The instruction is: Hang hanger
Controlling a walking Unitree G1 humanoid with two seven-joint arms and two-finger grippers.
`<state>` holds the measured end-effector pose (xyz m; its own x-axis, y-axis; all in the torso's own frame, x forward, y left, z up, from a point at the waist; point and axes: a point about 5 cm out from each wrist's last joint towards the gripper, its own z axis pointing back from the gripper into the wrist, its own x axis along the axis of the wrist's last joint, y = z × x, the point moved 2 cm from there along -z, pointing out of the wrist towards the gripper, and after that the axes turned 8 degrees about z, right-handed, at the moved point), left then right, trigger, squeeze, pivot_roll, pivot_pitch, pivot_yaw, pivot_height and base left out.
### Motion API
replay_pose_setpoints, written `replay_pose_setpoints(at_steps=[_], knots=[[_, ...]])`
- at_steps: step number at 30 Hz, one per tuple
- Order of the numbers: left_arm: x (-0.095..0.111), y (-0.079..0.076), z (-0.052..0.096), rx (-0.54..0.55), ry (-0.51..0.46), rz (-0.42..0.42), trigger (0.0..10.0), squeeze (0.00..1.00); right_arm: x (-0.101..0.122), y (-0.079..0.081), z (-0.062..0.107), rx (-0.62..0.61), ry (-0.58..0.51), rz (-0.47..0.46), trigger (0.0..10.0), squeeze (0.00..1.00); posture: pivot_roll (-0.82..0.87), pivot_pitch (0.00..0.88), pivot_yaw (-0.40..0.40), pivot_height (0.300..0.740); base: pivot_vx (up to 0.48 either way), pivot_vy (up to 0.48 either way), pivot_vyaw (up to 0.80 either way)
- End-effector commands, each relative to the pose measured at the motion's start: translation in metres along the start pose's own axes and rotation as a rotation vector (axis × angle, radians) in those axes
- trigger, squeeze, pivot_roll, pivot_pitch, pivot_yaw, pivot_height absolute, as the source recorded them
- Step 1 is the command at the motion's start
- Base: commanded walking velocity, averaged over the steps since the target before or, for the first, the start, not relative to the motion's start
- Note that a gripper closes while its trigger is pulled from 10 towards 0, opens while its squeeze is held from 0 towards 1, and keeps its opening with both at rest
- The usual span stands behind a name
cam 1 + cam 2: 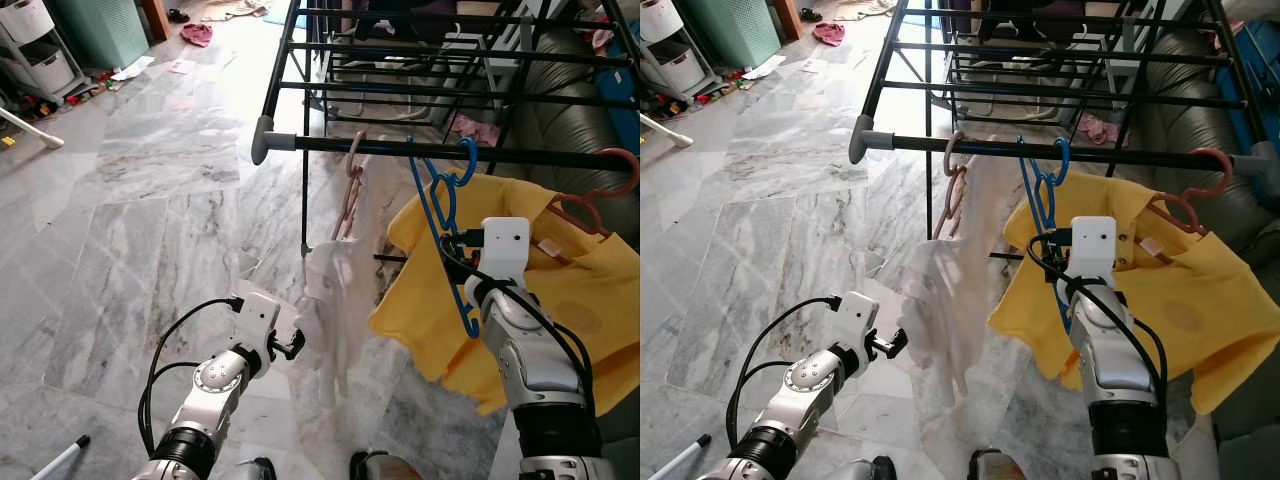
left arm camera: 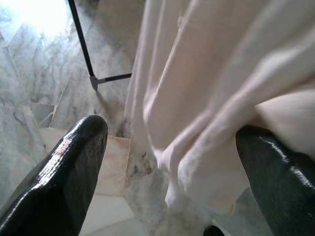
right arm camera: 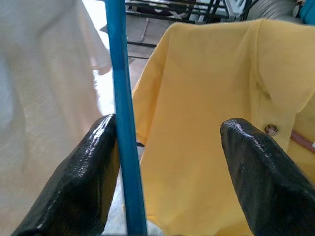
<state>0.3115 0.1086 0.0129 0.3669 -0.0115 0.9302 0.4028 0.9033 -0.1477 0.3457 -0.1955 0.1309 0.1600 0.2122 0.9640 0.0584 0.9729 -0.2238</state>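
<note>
An empty blue hanger hangs by its hook on the black rail of a drying rack. My right gripper is open beside it, and the hanger's blue bar runs just inside one finger. Behind it a yellow shirt hangs on a red hanger. A white garment hangs from a pink hanger further left on the rail. My left gripper is open low at that garment's edge, with folds of the cloth between its fingers.
The black drying rack spreads behind the rail, with its leg down to the marble floor. A dark sofa stands at the right. White shelves and strewn clothes lie at the far left.
</note>
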Motion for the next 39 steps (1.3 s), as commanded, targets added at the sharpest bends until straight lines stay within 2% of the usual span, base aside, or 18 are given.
replay_pose_setpoints(at_steps=[1, 9, 17, 18, 23, 33, 39], knots=[[-0.003, 0.005, 0.003, 0.025, -0.004, 0.013, 10.0, 0.0, 0.004, 0.002, 0.005, -0.013, -0.036, 0.017, 10.0, 1.0, -0.2, 0.173, 0.019, 0.74, 0.0, 0.0, 0.0], [0.0, 0.008, 0.004, 0.047, -0.033, 0.024, 10.0, 0.0, 0.008, 0.001, 0.016, -0.069, -0.098, 0.046, 10.0, 1.0, -0.2, 0.17, 0.018, 0.74, 0.0, 0.0, 0.0], [0.009, 0.019, 0.01, 0.127, -0.111, 0.01, 10.0, 0.0, 0.009, 0.014, 0.036, -0.073, -0.215, 0.079, 10.0, 1.0, -0.21, 0.175, 0.022, 0.74, 0.0, 0.0, 0.0], [0.011, 0.024, 0.012, 0.165, -0.128, -0.003, 10.0, 0.0, 0.009, 0.016, 0.04, -0.079, -0.232, 0.091, 10.0, 1.0, -0.21, 0.175, 0.023, 0.74, 0.0, 0.0, 0.0], [0.013, 0.028, 0.014, 0.19, -0.139, -0.02, 10.0, 0.0, 0.008, 0.018, 0.044, -0.086, -0.243, 0.106, 10.0, 1.0, -0.21, 0.177, 0.023, 0.74, 0.0, 0.0, 0.0], [0.014, 0.043, 0.029, 0.265, -0.176, -0.027, 10.0, 0.0, 0.007, 0.016, 0.061, -0.125, -0.302, 0.167, 10.0, 1.0, -0.21, 0.188, 0.031, 0.74, 0.0, 0.0, 0.0], [0.012, 0.046, 0.03, 0.287, -0.17, -0.026, 10.0, 0.0, 0.003, 0.024, 0.064, -0.099, -0.301, 0.176, 10.0, 1.0, -0.21, 0.192, 0.027, 0.74, 0.0, 0.0, 0.0]])
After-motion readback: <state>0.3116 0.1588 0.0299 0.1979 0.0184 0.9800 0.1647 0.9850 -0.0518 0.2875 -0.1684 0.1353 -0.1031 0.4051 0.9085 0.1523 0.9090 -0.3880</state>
